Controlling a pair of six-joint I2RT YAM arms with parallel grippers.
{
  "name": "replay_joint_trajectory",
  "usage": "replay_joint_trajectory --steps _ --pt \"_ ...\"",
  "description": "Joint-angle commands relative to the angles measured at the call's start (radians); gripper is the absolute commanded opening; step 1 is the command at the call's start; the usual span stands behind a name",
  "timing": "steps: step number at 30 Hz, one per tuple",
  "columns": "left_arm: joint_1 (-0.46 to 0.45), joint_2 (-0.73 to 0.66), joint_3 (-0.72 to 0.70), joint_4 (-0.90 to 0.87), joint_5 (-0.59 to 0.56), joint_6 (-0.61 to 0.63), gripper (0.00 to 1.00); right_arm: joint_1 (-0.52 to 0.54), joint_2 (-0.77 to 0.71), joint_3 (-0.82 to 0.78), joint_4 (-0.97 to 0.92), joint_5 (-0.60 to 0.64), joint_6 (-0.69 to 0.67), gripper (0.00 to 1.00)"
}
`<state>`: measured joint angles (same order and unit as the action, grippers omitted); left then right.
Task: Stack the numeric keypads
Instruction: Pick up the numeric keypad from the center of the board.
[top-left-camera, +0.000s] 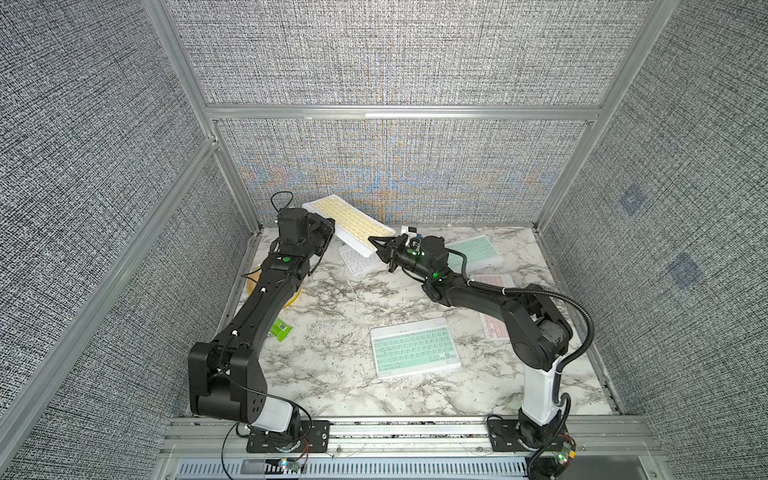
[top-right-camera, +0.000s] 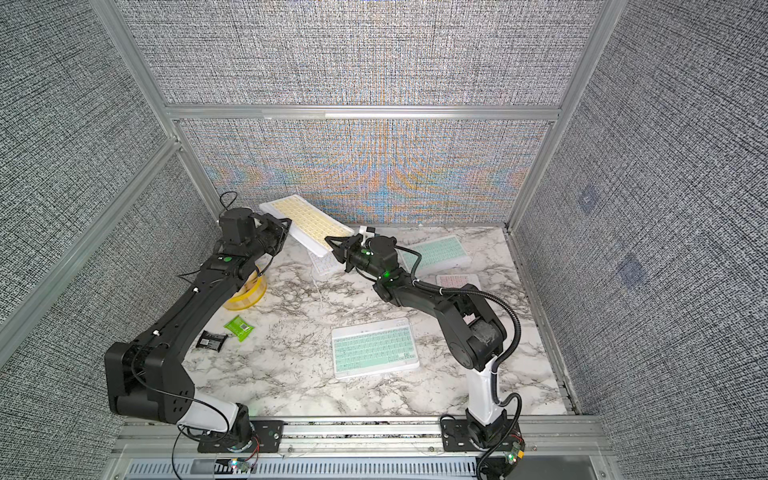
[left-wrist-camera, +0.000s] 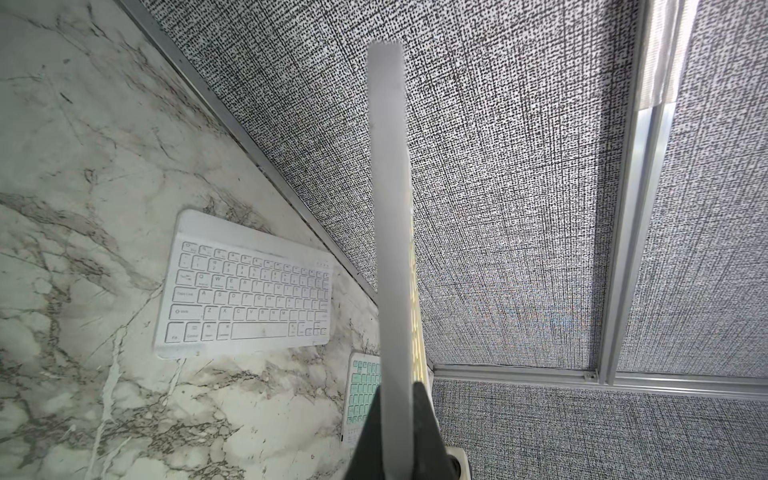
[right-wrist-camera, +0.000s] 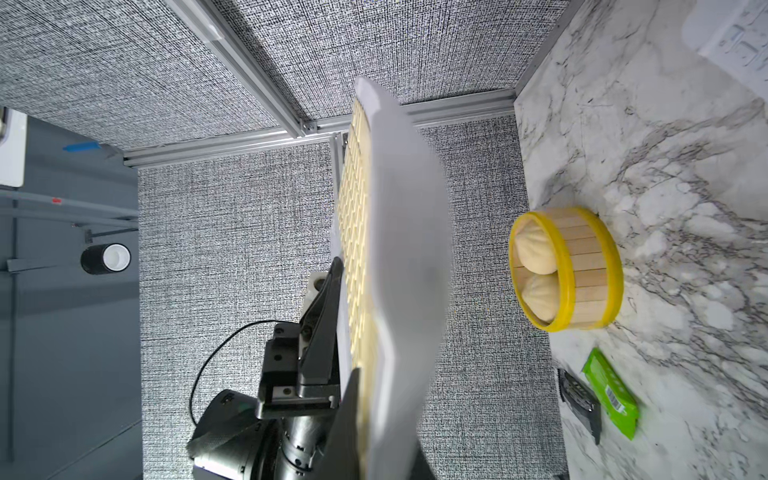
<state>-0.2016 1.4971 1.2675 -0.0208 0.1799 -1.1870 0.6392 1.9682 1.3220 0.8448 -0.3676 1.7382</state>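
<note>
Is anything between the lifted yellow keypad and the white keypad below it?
Nothing visible. The yellow keypad, clamped at its ends by the left gripper and right gripper, hangs over the white keypad, whose keys are bare. The steamer basket sits apart, near the left arm.

- The raised keypad (top-left-camera: 349, 224) hangs tilted over the back of the table (top-left-camera: 332, 386), between the left gripper (top-left-camera: 329, 232) and the right gripper (top-left-camera: 376, 243).
- A second keypad (top-left-camera: 355, 262) lies beneath it.
- To the right lies a third keypad (top-left-camera: 478, 251), with a fourth keypad (top-left-camera: 493, 281) just before it.
- A fifth keypad (top-left-camera: 415, 347) lies centre-front.
- At the left stands a steamer basket (top-right-camera: 245, 295), with a packet (top-right-camera: 239, 327) and a second packet (top-right-camera: 212, 340) before it.
</note>
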Motion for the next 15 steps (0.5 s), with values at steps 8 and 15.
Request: replay_joint_trajectory --steps 8,15 --pt "-0.006 -0.023 0.009 -0.07 0.09 0.139 0.66 -0.08 -0.075 -0.059 -0.007 -0.002 -0.124 0.04" --pt "0.003 -0.023 0.068 -0.276 0.19 0.323 0.77 -0.211 -0.17 0.023 -0.392 -0.329 -0.41 0.04"
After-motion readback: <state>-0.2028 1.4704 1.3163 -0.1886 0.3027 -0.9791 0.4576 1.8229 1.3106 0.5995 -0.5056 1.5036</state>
